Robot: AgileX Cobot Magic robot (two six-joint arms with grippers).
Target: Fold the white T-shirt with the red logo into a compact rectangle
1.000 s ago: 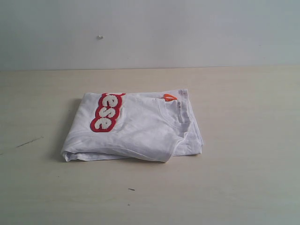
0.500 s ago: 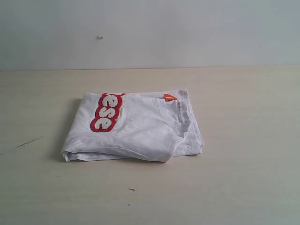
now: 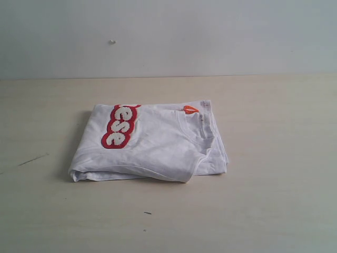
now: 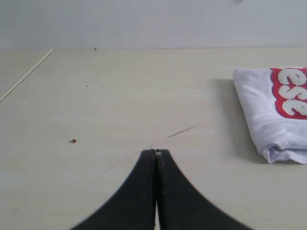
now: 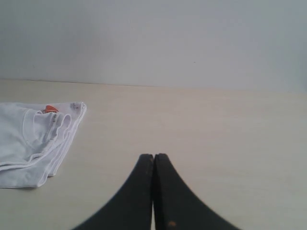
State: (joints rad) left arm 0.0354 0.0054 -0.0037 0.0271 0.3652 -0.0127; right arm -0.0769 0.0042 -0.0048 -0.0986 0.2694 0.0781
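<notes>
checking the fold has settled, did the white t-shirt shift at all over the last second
No. The white T-shirt lies in the same place: its near edge keeps the same gap to the dark speck on the table.

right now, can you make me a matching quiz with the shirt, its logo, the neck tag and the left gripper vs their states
1 white T-shirt
2 red logo
3 neck tag
4 left gripper

a shut, holding nothing
b folded into a rectangle
c orange, at the far edge
d partly hidden, "ese" showing

Pairs: 1-b, 2-d, 3-c, 4-a
</notes>
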